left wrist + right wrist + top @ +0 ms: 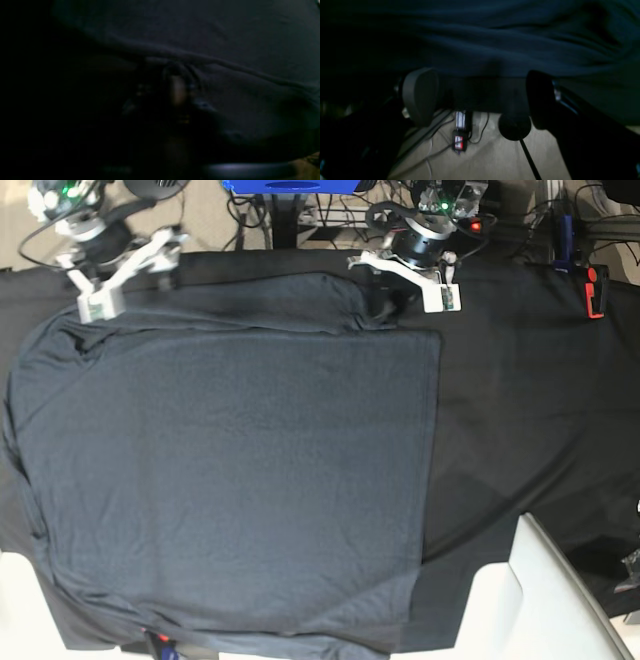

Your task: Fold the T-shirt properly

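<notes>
The T-shirt [230, 470] lies spread flat on the black table cloth [530, 410], its right side folded in to a straight edge. At the shirt's far right corner my left gripper [387, 304] is shut on a bunched ridge of the fabric; the dark left wrist view shows the T-shirt [225, 37] gathered at the left gripper [177, 82]. My right gripper [125, 285] sits at the far left corner, open. In its own view the fingers [420, 95] stand wide apart, the right gripper [480, 97] at the table's edge with the T-shirt [482, 45] just beyond.
A white object [530, 600] covers the near right corner of the table. A red and blue clamp [592, 288] sits at the far right. Cables and a round black stand base [515, 127] lie on the beige floor behind the table.
</notes>
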Available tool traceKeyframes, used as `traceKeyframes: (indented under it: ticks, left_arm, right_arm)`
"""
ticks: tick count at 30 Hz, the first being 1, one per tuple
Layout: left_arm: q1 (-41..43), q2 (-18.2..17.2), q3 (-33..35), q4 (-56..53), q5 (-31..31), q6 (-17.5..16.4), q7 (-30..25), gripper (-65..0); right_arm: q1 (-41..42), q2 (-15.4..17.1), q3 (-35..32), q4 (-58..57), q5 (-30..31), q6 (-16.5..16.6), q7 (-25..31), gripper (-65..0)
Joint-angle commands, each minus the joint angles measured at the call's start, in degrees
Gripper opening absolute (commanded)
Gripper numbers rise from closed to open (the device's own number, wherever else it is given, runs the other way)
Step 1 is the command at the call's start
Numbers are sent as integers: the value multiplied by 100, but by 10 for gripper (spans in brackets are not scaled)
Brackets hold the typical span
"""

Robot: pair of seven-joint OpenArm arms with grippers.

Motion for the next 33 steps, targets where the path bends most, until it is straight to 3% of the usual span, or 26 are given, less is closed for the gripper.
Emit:
traceKeyframes:
  ticks: [1, 5, 10, 19, 25, 27, 33]
  left_arm:
    - [52, 6, 6, 38, -11, 12, 82, -650]
    - [52, 24, 6, 55, -20, 12, 82, -650]
    - [87, 41, 6, 91, -20, 12, 82, -650]
    - [104, 33, 15, 99, -20, 12, 82, -650]
    - [104, 33, 15, 99, -20, 12, 82, -650]
    - [104, 33, 15, 99, -20, 12, 82, -650]
    - [113, 33, 15, 99, -20, 12, 82, -650]
  right_arm:
    - [80, -11, 235, 1, 39, -21, 112, -128]
    - [616, -161, 1141, -403, 426, -12, 94, -128]
    - [1152, -64, 2055, -1098, 1226, -3, 85, -129]
    - [1469, 657, 2116, -2495, 2333, -3, 76, -144]
    - [1592, 745, 2090, -2935, 2483, -3, 76, -329]
    - [1610, 762, 2081, -2996, 2483, -3, 76, -362]
    - [1636, 771, 1941, -2988, 2483, -3, 76, -309]
